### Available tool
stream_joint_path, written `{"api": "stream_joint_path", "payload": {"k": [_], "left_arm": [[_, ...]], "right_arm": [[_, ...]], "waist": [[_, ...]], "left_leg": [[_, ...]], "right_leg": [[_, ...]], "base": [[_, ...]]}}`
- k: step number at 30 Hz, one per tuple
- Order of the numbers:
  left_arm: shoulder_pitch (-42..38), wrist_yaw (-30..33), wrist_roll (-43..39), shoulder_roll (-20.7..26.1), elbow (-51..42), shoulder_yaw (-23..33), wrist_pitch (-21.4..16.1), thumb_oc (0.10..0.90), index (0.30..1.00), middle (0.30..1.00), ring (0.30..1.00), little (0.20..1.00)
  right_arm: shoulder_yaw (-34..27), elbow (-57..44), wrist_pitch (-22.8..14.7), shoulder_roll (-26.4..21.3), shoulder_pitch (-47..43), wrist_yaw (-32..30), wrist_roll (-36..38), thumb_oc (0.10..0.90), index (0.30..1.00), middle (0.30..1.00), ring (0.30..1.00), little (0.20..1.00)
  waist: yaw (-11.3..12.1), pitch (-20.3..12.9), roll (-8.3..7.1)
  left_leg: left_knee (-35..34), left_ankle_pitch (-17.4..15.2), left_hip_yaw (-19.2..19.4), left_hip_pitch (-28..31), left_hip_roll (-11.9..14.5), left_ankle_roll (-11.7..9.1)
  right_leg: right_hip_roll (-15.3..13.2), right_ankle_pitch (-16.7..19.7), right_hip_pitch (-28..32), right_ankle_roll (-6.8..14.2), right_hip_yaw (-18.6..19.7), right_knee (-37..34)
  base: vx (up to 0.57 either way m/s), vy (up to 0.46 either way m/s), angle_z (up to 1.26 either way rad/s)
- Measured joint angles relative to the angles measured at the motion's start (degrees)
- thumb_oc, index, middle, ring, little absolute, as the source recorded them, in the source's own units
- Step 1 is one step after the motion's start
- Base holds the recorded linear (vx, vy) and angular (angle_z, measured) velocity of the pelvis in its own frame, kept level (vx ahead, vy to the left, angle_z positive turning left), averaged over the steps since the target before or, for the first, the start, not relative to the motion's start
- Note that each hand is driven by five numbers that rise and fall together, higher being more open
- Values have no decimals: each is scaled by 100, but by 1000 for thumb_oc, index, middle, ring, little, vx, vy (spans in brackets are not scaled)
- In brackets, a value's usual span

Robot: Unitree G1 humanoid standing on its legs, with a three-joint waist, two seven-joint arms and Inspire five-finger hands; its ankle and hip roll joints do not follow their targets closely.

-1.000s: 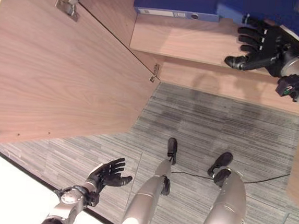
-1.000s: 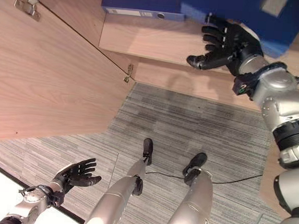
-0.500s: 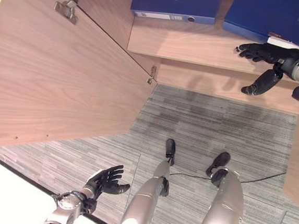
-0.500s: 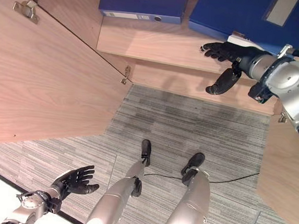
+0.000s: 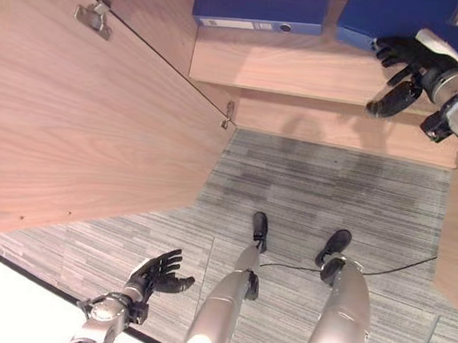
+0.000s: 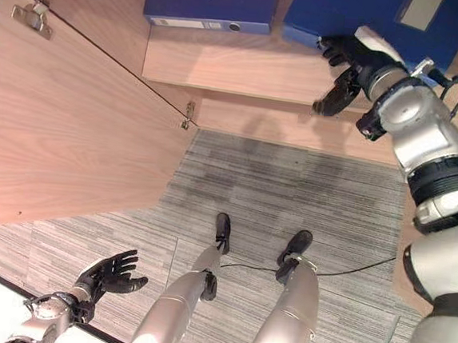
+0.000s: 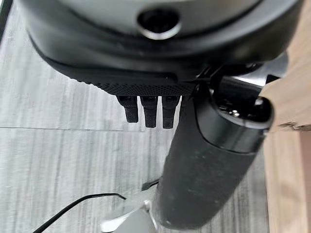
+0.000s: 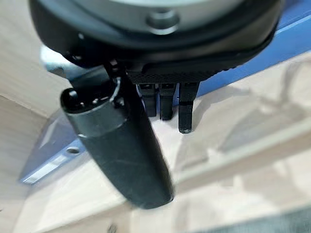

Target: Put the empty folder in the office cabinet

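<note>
Up on the wooden cabinet shelf point(image 5: 302, 69) lie two blue folders, both flat: one folder point(image 5: 423, 20) at the right side of the shelf, and a second folder point(image 5: 260, 4) further left, its spine with a white label and a round hole facing outward. They lie apart, with bare shelf between them. The right hand point(image 6: 355, 58) is at the near edge of the right-side folder, fingers reaching onto it and the thumb hanging away below over the shelf front; the right wrist view shows its fingers point(image 8: 187, 109) fairly straight above the shelf board, clamped on nothing. The cabinet door point(image 5: 81, 118) stands swung open at the left, with two metal hinges point(image 5: 92, 17) on its inner face. Low down over the grey carpet point(image 5: 331, 196), the left hand point(image 5: 156, 273) hangs with fingers spread, empty.
</note>
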Motion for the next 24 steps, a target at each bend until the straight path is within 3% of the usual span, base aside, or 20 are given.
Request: {"api": "stream_joint_path", "payload": {"k": [6,10,13,16,19,24], "left_arm": [[-35,187,-206,-6,-43,-30,2,800,900,900,900,900],[-32,257,-208,-18,-62,-73,27,800,900,900,900,900],[12,282,-204,-22,-194,-30,121,800,900,900,900,900],[12,289,-200,-48,-259,-28,118,800,900,900,900,900],[13,340,-197,-260,-275,-20,119,800,900,900,900,900],[0,398,-197,-452,-322,-26,116,800,900,900,900,900]], "right_arm": [[3,1279,60,404,-476,-636,-355,800,900,900,900,900],[291,1838,225,449,-763,-797,-1184,800,900,900,900,900],[689,1733,287,429,-802,-917,-2624,800,900,900,900,900],[740,1635,302,365,-764,-938,-3063,800,900,900,900,900],[841,1415,348,273,-729,-944,-3584,800,900,900,900,900],[1002,1058,411,142,-667,-1100,-3932,800,900,900,900,900]], "waist": [[44,-1,3],[130,-27,40],[147,-49,73],[147,-72,106],[151,-180,260],[145,-205,294]], "left_leg": [[-1,5,-11,-5,-9,4],[-2,-20,-15,-23,-6,-32],[-2,-21,-21,-24,-5,-34],[-4,-22,-43,-40,-6,-35],[-26,-34,-107,-106,-14,-50],[-2,-389,-118,-158,-21,-182]], "right_leg": [[-10,-1,-9,11,6,7],[-9,-4,-35,14,10,18],[-10,-7,-34,20,10,25],[-10,-25,-38,48,6,25],[4,-30,-57,85,-7,-11],[43,73,-48,35,-17,-241]], "base": [[0,0,0],[0,0,0],[0,0,0],[-3,1,2],[-17,4,9],[-5,-1,1]]}}
